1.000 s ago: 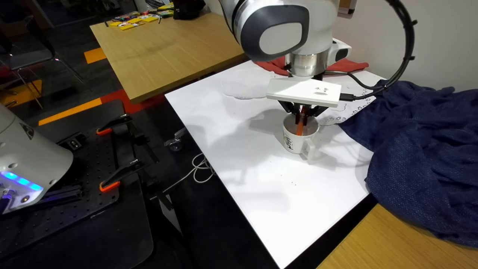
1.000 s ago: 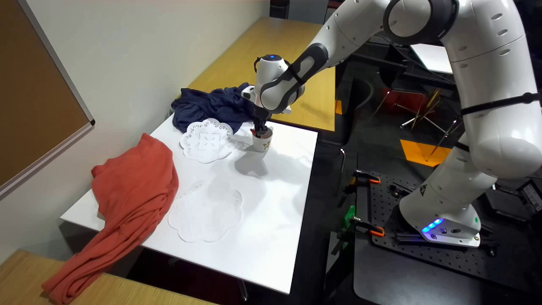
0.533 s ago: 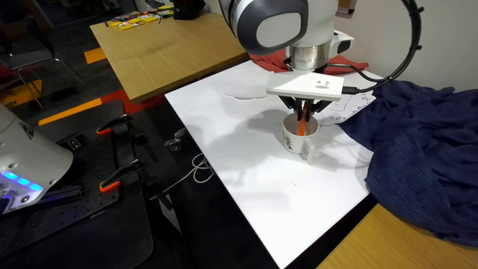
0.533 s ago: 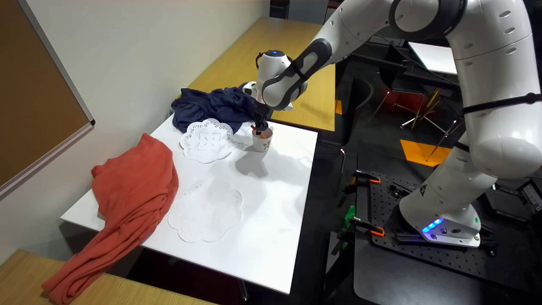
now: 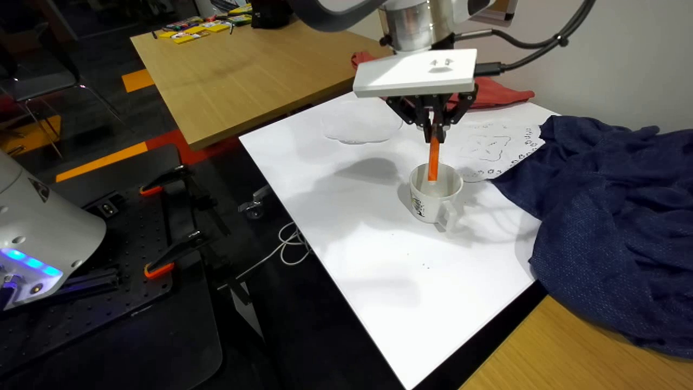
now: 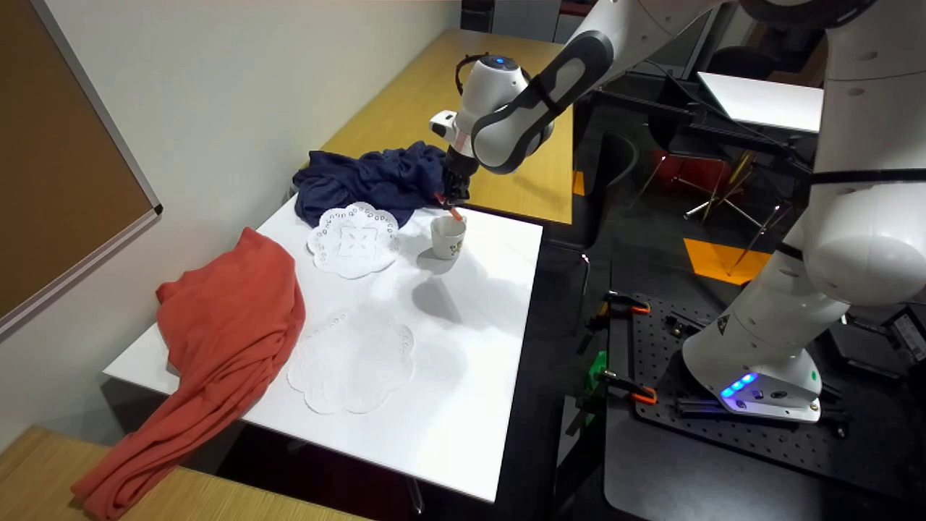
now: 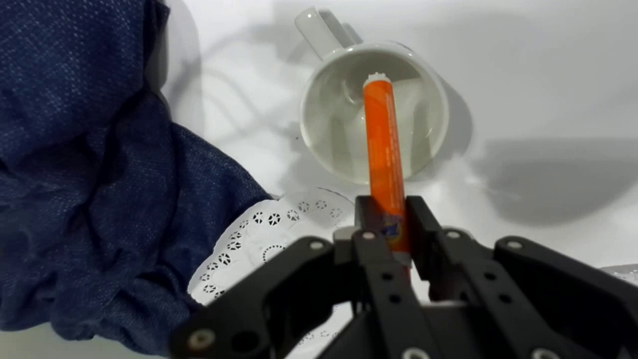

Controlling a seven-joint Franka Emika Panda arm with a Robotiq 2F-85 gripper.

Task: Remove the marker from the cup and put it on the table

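The orange-red marker (image 5: pixel 433 160) hangs nearly upright in my gripper (image 5: pixel 435 135); it also shows in the wrist view (image 7: pixel 383 134). My gripper (image 7: pixel 388 209) is shut on the marker's upper part, with a finger on each side. The marker's lower white-tipped end is over the mouth of the white cup (image 5: pixel 425 203), at or just above the rim; I cannot tell exactly. The cup stands upright on the white table (image 5: pixel 379 260), its handle pointing away from the gripper in the wrist view (image 7: pixel 339 119). Nothing else shows inside it.
A dark blue cloth (image 5: pixel 606 227) lies heaped beside the cup. A red cloth (image 6: pixel 231 318) drapes over the table's far end. Flat white paper doilies (image 6: pixel 354 253) lie on the tabletop. Light-brown wooden tables (image 5: pixel 249 70) adjoin, and a wall (image 6: pixel 239 108) runs along one side.
My gripper has risen with the marker in it, drawing it up from inside the cup to about rim height. The cup has stayed in place.
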